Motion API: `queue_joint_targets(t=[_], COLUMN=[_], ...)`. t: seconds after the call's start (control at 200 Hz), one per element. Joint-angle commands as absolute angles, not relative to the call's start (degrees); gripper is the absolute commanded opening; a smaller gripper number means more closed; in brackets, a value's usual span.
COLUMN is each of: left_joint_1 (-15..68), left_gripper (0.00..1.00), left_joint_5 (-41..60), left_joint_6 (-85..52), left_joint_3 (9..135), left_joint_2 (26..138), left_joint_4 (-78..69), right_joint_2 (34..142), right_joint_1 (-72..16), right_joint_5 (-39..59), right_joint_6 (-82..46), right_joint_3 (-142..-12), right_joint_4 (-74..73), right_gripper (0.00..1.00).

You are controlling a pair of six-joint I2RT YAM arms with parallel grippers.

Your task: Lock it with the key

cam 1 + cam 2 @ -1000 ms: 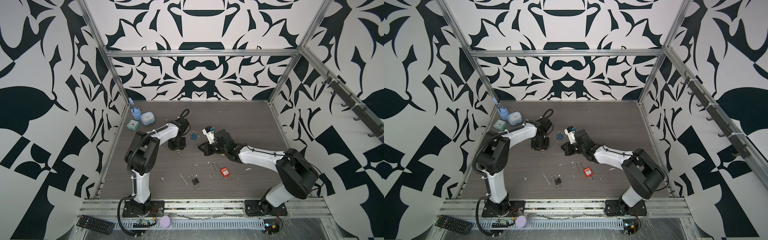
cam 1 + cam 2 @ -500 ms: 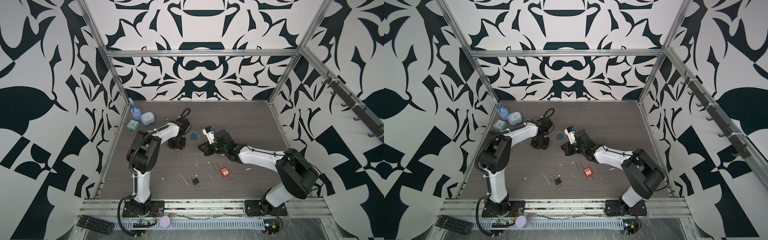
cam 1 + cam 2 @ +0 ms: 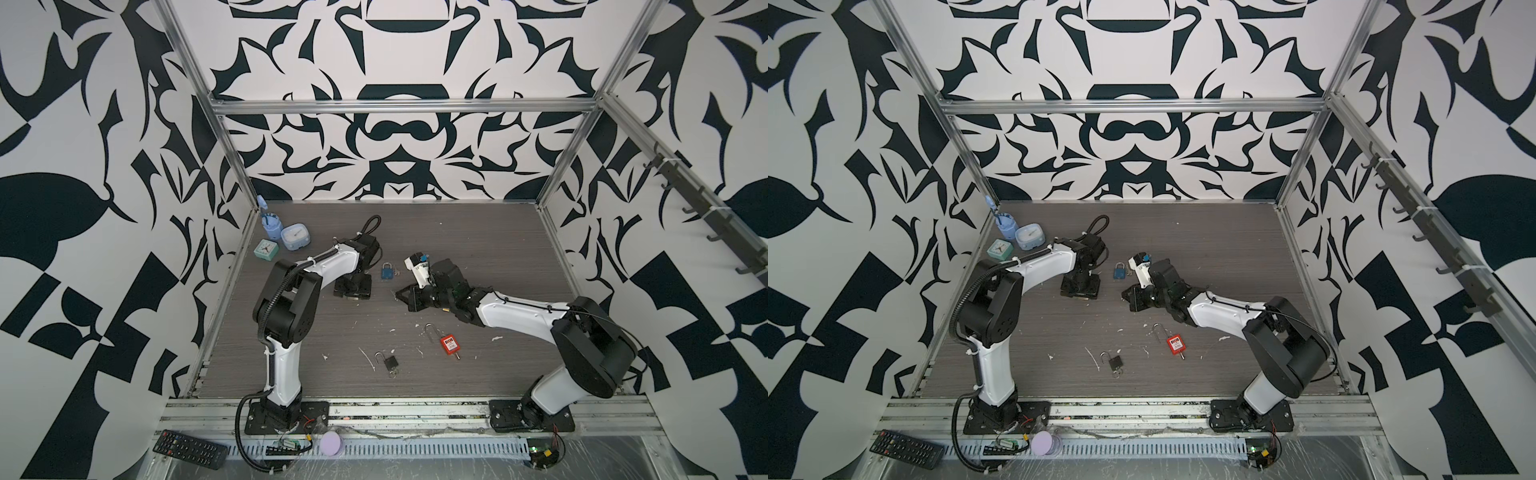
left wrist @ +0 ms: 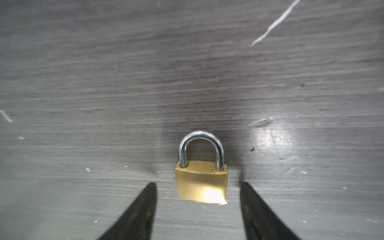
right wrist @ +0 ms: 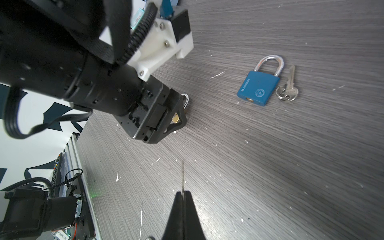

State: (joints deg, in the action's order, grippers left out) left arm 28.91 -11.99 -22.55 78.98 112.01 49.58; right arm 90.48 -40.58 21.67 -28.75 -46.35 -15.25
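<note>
Between the spread fingers [image 4: 143, 207] of the left gripper [image 4: 197, 186] lies the brass padlock [image 4: 201, 176], flat on the table [image 4: 124, 62]. Its shackle points away from the gripper and its keyway end faces back toward the palm. The jaws stand well apart with a clear gap on each side of the body, so the left gripper has hold of nothing. Both shackle legs look seated in the body, so I judge this padlock to be closed.

Off to that gripper's side, well apart from the brass padlock, the right gripper [image 5: 182, 194] is pinched tight on the key [image 5: 182, 176], whose thin blade sticks out edge-on past the fingertips. Beyond the right gripper's tips lies a blue padlock [image 5: 258, 88], shackle shut, with its own key [image 5: 289, 87] just beside it.

Judging by that pair, the step in hand is finishing the brass padlock. The next move calls for the left gripper to lift straight off without nudging the body, and for the right to set its key down beside it.

Behind the right gripper, toward the arm bases, a red padlock [image 3: 450, 344] and a black padlock [image 3: 391, 363] lie with raised shackles, apparently not yet done.
</note>
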Motion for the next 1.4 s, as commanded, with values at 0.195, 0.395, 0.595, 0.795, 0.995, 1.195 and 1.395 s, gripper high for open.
queue_joint_targets(t=[0.195,0.395,0.595,0.795,0.995,1.195,1.395], left_joint_1=[26.3,20.1,18.3,18.3,18.3,18.3,18.3], left_gripper=[0.82,0.96,0.99,0.99,0.99,0.99,0.99], left_joint_5=[-16.0,-14.6,-11.2,-9.4,-5.8,-3.9,-3.2], left_joint_6=[-23.5,-24.2,-20.3,-18.6,-16.7,-17.4,-17.4], left_joint_3=[82.0,74.4,58.3,41.0,39.9,41.0,40.6], left_joint_2=[96.4,80.1,61.5,45.9,43.9,47.1,47.9], left_joint_4=[53.6,44.1,24.7,4.2,2.9,3.7,2.6], right_joint_2=[91.7,99.0,107.8,116.3,121.5,124.2,125.6], right_joint_1=[-40.8,-40.8,-40.8,-40.8,-40.9,-41.2,-41.5], right_joint_5=[21.0,23.2,27.0,29.7,30.6,32.1,33.1], right_joint_6=[-30.7,-30.5,-31.5,-32.2,-33.2,-33.4,-33.4], right_joint_3=[-49.0,-57.0,-66.0,-75.4,-80.6,-83.2,-84.6], right_joint_4=[-15.5,-9.5,-7.1,-3.3,-1.4,0.1,0.7], right_gripper=[0.00,0.00,0.00,0.00,0.00,0.00,0.00])
